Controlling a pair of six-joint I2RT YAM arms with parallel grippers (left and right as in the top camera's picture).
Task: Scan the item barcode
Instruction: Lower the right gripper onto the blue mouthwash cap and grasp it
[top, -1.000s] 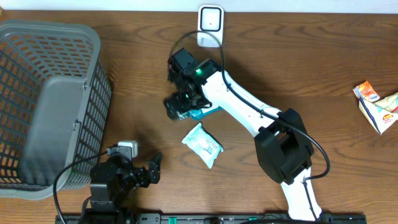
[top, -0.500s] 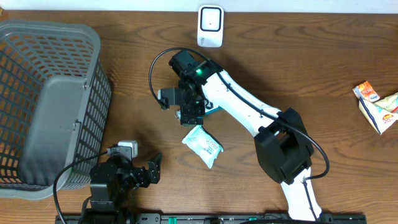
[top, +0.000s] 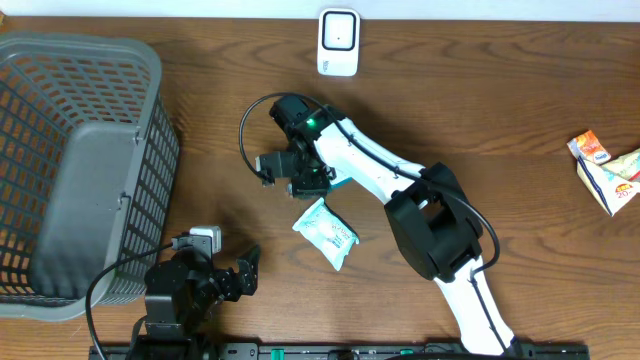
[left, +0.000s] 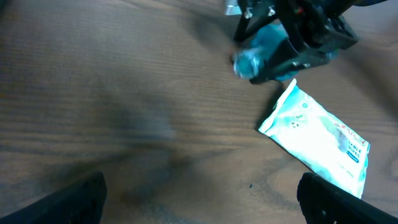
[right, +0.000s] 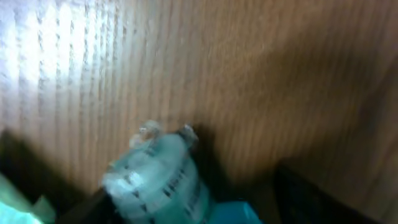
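Blurry blue packet between fingers of the right end effector; cannot tell if clamped. Left end effector spread wide, only tips showing, cut off at bottom corners.

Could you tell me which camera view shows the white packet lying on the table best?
The left wrist view: the white packet lies whole and large, its print visible. The overhead view shows it whole, but small. The right wrist view gives at most a pale sliver in its bottom left corner, too blurred to be sure.
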